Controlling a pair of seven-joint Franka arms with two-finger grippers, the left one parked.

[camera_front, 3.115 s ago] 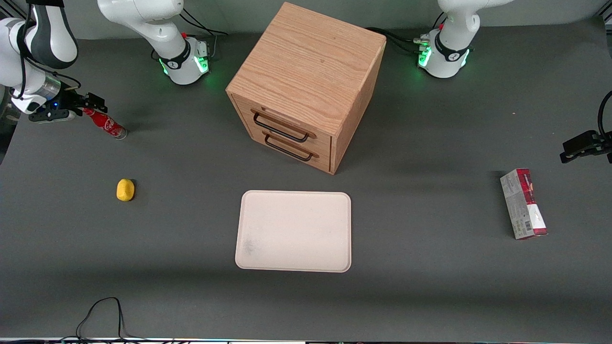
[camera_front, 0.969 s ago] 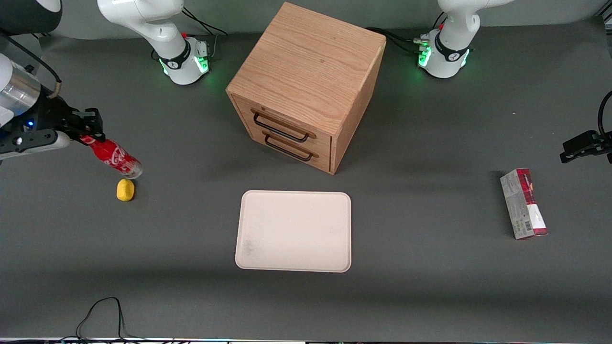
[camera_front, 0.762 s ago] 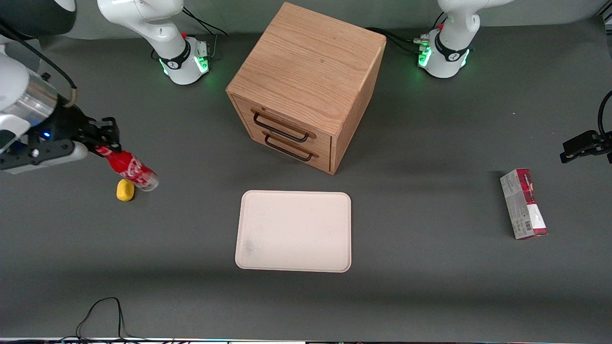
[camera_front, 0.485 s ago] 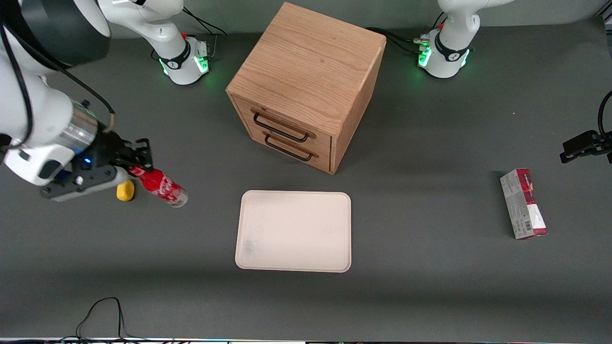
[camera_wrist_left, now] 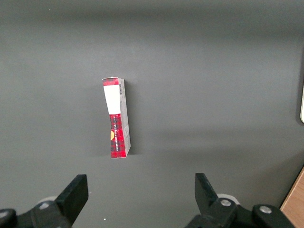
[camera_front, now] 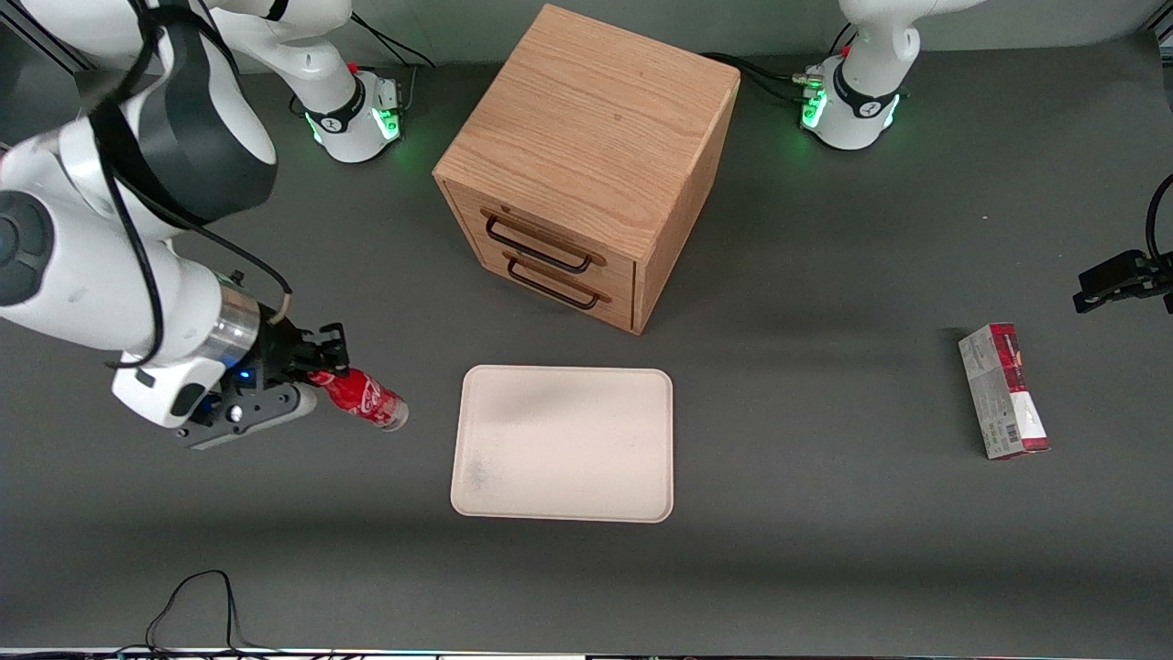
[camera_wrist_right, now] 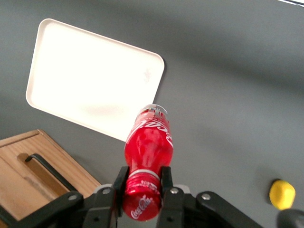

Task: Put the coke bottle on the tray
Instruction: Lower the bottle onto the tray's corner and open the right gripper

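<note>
Two fingers of the gripper [camera_front: 323, 371] clamp the neck of the coke bottle [camera_front: 365, 398], held aloft at left-centre of the front view near the tray [camera_front: 562, 444]; it looks light, rigid and slick.

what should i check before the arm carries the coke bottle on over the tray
1. Grip: end effector is shut on the neck of the coke bottle, just under the cap. ok
2. Bottle off the table: it hangs tilted from the fingers, base free. ok
3. Tray: nothing lies on it. ok
4. Bottle over the tray: its base sits short of the rim, toward the working arm's end. not ok
5. Path: only bare table between bottle and tray; the wooden drawer cabinet stands farther from the front camera. ok
6. Height of the base above the tray rim. ok
</note>
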